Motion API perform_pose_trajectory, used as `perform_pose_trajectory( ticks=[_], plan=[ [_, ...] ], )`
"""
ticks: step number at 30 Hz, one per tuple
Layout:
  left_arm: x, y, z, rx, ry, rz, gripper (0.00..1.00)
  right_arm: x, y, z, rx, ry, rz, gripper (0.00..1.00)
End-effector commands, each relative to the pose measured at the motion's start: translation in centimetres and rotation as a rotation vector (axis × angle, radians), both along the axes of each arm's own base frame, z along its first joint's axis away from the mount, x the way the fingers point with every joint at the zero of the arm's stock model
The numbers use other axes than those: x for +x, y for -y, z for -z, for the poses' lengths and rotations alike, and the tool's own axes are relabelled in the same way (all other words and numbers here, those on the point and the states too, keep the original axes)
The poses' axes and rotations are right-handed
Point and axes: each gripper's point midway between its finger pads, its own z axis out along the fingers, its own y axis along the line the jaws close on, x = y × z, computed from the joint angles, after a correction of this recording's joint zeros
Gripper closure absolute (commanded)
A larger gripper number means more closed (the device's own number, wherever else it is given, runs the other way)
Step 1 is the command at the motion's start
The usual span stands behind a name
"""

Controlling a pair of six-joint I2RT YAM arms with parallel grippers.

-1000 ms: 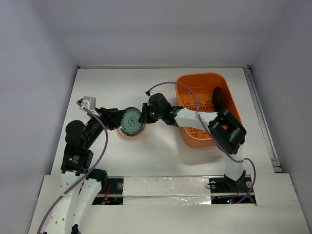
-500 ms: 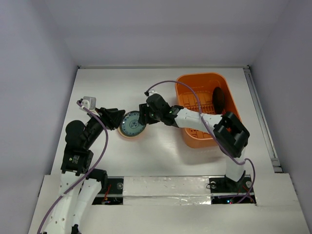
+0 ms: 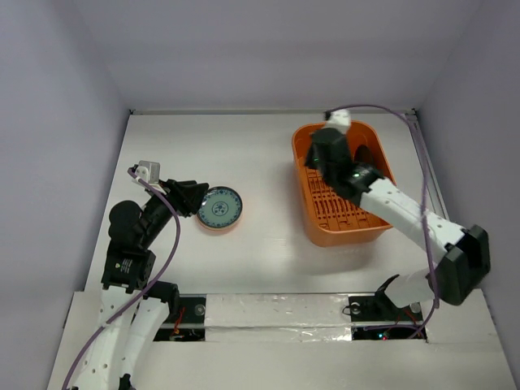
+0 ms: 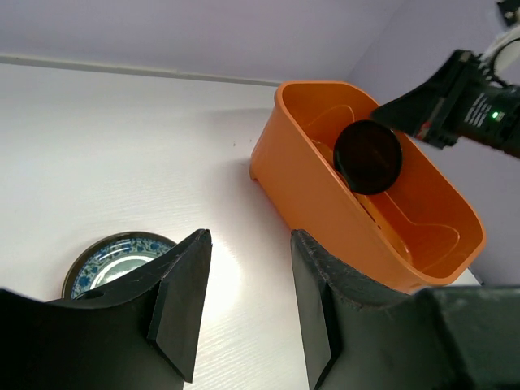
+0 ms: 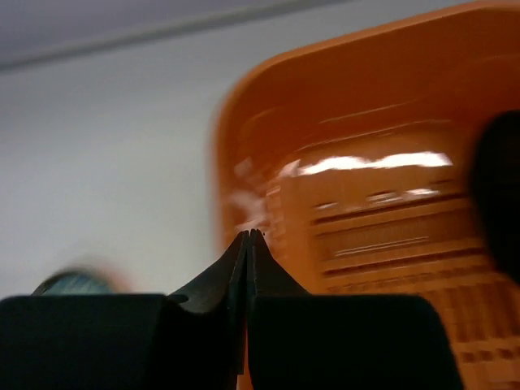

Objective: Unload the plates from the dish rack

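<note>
The orange dish rack (image 3: 345, 231) stands at the right of the table. One black plate (image 4: 368, 156) stands on edge inside it, dark at the right edge of the right wrist view (image 5: 500, 195). A grey-blue patterned plate (image 3: 221, 208) lies flat on an orange plate at centre left; it also shows in the left wrist view (image 4: 114, 260). My right gripper (image 3: 315, 162) is shut and empty, above the rack's far left part, beside the black plate. My left gripper (image 3: 193, 197) is open and empty, just left of the patterned plate.
The rack's slotted bottom (image 5: 382, 236) shows in the right part of the right wrist view, which is blurred by motion. The right gripper's fingers (image 4: 406, 104) show in the left wrist view at the rack's far rim. Walls close the table at the back and sides.
My right gripper has left the patterned plate's right edge and swung right and back over the rack. The patterned plate now lies flat on the stack. The left arm has not moved.
</note>
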Motion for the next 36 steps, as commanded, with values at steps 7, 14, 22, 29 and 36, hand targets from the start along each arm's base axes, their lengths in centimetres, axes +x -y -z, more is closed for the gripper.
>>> perform_pose_trajectory(
  ticks=[7,14,22,29,36],
  plan=[
    [-0.8,0.3,-2.8,-0.015,0.092,0.024,0.59,0.0,19.8,0.6,-0.206,-0.012,0.520,0.60],
    [-1.0,0.5,-3.0,-0.014,0.099,0.030,0.59,0.5,21.9,4.8,-0.288,-0.141,0.543,0.52],
    [-1.3,0.6,-3.2,-0.018,0.108,0.036,0.59,1.8,23.2,8.5,-0.324,-0.233,0.537,0.58],
    [-1.5,0.5,-3.6,-0.023,0.119,0.029,0.59,2.4,23.3,9.7,-0.384,-0.291,0.535,0.72],
    [-1.8,0.5,-3.8,-0.024,0.128,0.033,0.59,2.4,23.6,7.6,-0.398,-0.274,0.534,0.96]
  ],
)
